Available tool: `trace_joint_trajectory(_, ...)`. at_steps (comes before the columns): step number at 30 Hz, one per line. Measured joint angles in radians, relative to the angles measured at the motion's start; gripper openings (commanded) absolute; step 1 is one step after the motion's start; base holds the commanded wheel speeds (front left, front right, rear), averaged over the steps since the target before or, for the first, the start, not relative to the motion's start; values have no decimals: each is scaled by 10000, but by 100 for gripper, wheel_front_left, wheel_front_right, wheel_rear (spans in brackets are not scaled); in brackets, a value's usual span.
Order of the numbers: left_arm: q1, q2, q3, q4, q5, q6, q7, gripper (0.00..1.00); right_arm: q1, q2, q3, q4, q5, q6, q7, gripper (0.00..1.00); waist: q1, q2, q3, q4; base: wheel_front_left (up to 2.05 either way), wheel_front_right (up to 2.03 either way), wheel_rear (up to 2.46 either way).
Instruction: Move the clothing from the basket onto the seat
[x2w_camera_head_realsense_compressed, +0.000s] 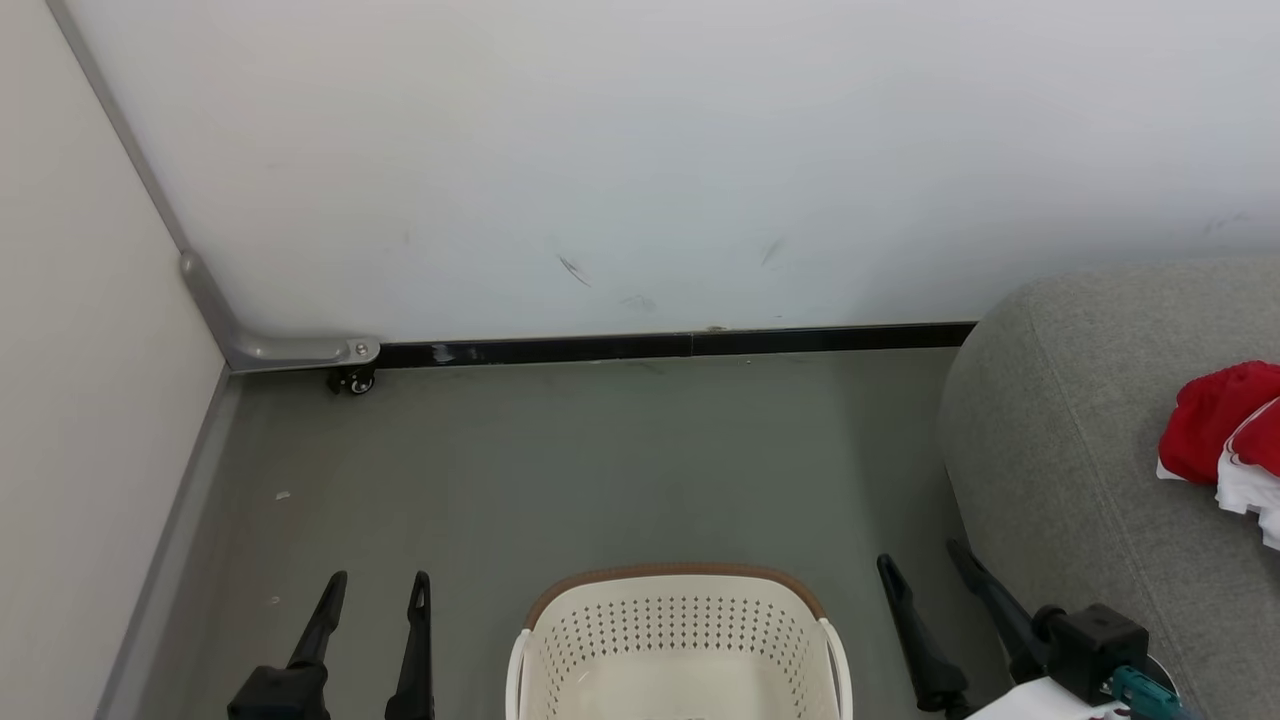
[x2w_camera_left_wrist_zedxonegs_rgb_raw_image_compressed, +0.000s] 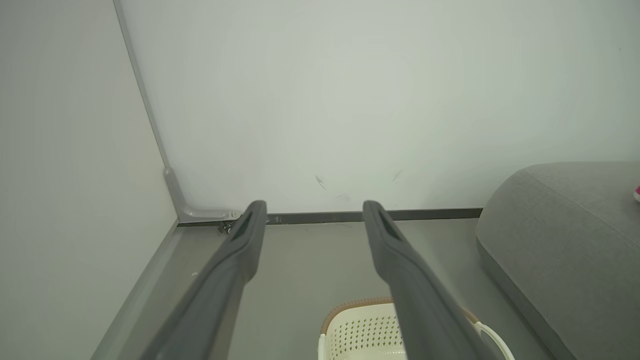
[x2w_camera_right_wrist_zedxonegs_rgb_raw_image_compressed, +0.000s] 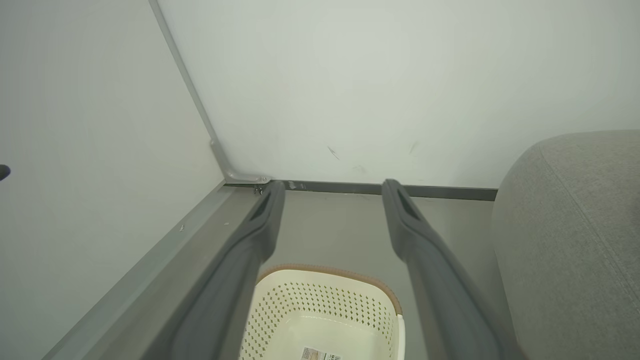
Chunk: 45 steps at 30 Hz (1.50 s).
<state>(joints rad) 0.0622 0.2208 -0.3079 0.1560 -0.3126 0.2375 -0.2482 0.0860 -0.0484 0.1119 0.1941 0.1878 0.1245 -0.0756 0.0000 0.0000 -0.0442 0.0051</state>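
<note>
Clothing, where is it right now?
In the head view the clothing lies at the far right edge, on top of the grey seat, to the right of the basket and farther from the robot.

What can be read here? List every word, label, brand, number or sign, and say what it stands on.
Small label on the bottom of the basket: printed lines, too small and blurred to read.
No other word, number or sign can be seen.
</note>
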Motion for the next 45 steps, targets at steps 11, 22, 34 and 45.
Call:
trace_joint_trajectory(11,0,-10,0,42,0,-6,0,100,213,2,-2,-161,0,0,100,100,0,0,-38,-8,0,0,0)
trace_joint_trajectory(22,0,-31,-2,40,4,-54,0,100,221,4,2,-299,0,0,159,100,0,0,-19,-12,0,0,0)
trace_joint_trajectory(34,303,-341,-132,639,-230,-178,27,0,620,10,77,280,192,-15,198,0,0,0,-7,-15,0,0,0)
trace_joint_trajectory(45,307,-470,215,489,-2017,-541,360,0,633,17,127,-63,2046,-15,82,0,2,0,63,-22,0,0,0)
